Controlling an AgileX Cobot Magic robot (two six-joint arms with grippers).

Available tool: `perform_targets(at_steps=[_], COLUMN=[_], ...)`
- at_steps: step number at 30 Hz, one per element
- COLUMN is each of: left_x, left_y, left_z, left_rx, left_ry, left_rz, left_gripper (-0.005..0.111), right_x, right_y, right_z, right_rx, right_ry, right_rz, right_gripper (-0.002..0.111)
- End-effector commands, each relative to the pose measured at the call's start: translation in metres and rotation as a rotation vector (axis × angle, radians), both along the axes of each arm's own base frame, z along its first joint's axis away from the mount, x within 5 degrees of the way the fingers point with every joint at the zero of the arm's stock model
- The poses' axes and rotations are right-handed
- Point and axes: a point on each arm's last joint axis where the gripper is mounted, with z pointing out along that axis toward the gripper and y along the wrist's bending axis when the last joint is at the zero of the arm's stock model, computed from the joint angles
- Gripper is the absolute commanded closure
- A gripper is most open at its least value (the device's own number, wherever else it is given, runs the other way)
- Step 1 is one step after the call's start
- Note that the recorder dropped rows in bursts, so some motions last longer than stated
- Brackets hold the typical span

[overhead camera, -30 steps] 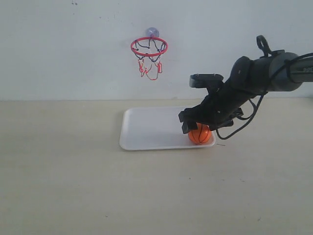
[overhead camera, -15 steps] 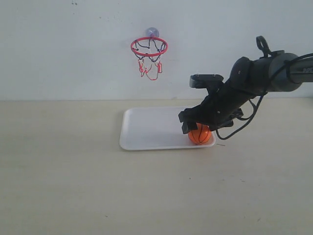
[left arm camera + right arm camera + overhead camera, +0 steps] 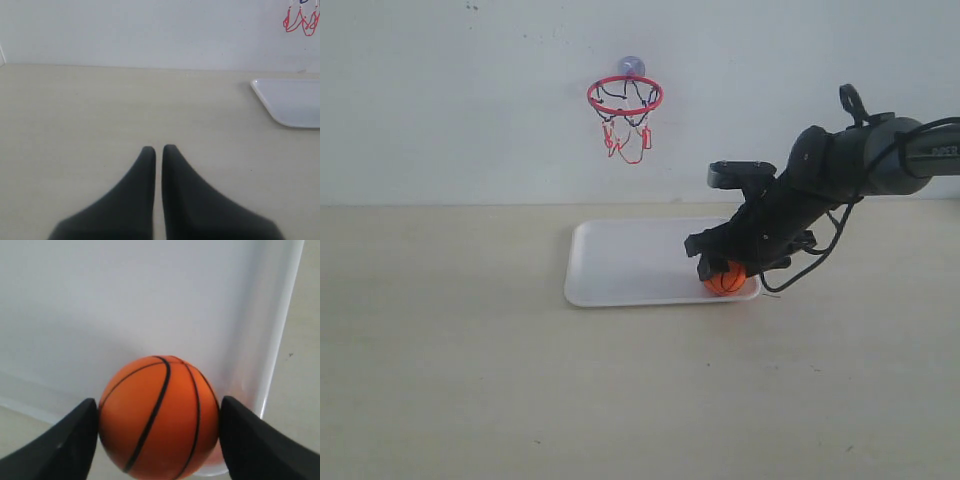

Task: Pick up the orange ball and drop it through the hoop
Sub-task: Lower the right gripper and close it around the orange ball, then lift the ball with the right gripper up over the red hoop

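The one orange ball (image 3: 725,281) sits in the near right corner of the single white tray (image 3: 620,262), squarely between the fingers of the right gripper (image 3: 159,412), whose two black pads touch it on opposite sides, so the jaws are closed around it. The left gripper (image 3: 159,149) hangs over bare table (image 3: 75,110), its fingers drawn together to a thin slit and holding nothing. One hoop (image 3: 625,96) is fixed to the wall above the tray's far edge, well apart from the ball.
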Motion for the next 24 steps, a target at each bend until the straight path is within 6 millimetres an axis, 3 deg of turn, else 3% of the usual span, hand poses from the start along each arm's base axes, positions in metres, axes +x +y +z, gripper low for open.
perform_targets(at_steps=[1, 5, 7, 12, 17, 24], left_x=[0.0, 0.0, 0.0, 0.0, 0.0, 0.0], left_y=[0.0, 0.0, 0.0, 0.0, 0.0, 0.0], left_z=[-0.001, -0.001, -0.001, -0.001, -0.001, -0.001], left_rx=[-0.007, -0.007, -0.007, -0.007, -0.007, -0.007], left_ry=[-0.003, -0.003, -0.003, -0.003, -0.003, -0.003], left_rz=[-0.002, -0.002, -0.002, -0.002, -0.002, -0.002], left_gripper=[0.103, 0.103, 0.103, 0.103, 0.103, 0.103], right_x=[0.001, 0.001, 0.001, 0.0, 0.004, 0.015], right_y=[0.001, 0.001, 0.001, 0.001, -0.002, 0.012], right_z=[0.002, 0.002, 0.003, 0.024, 0.071, 0.136], right_rx=[0.0, 0.006, 0.016, 0.061, 0.163, 0.339], right_ry=[-0.011, -0.004, 0.005, -0.022, -0.097, -0.199], right_rz=[0.001, -0.011, -0.025, -0.056, -0.059, 0.043], right_gripper=[0.064, 0.088, 0.106, 0.108, 0.108, 0.108])
